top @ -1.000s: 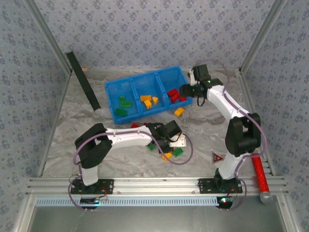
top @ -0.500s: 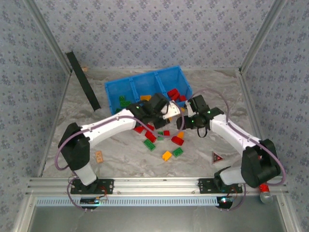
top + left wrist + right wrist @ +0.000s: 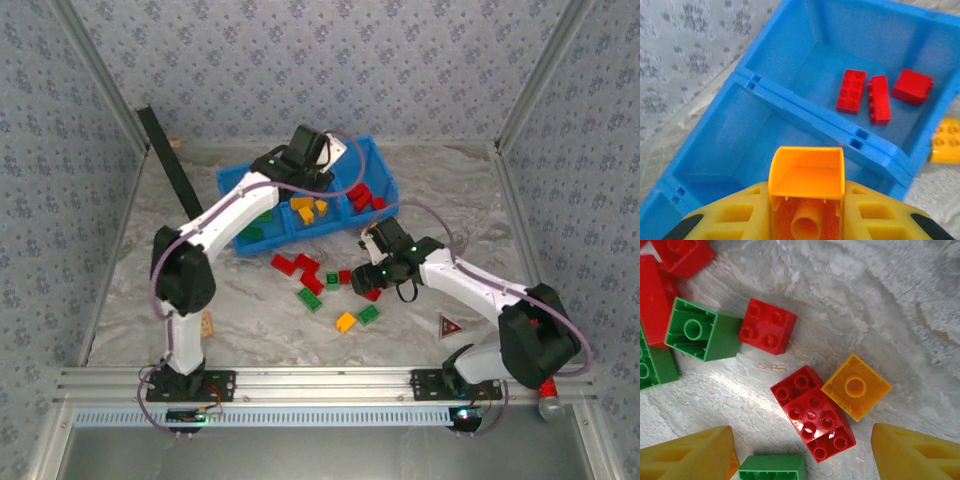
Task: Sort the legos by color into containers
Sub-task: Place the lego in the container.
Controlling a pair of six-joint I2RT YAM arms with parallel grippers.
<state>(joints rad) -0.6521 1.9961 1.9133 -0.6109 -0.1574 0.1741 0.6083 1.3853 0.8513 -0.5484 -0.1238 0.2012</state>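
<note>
Progress is judged partial, with two steps in hand.

Overhead view: the blue bin is set at the far middle of the table, with green, orange and red bricks held in its left, middle and right compartments. Loose legos are scattered nearer the arms. The left gripper is held over the bin; the right gripper is lowered over the scatter.

Left wrist view: an orange brick is pinched between the left fingers above the middle compartment. Release is called for, clear of the divider.

Right wrist view: the right fingers are spread, with nothing gripped. A red brick is seen lying between them, an orange-yellow brick against its corner. Descent and closure on the red brick alone are called for; the neighbour may be nudged.
</note>
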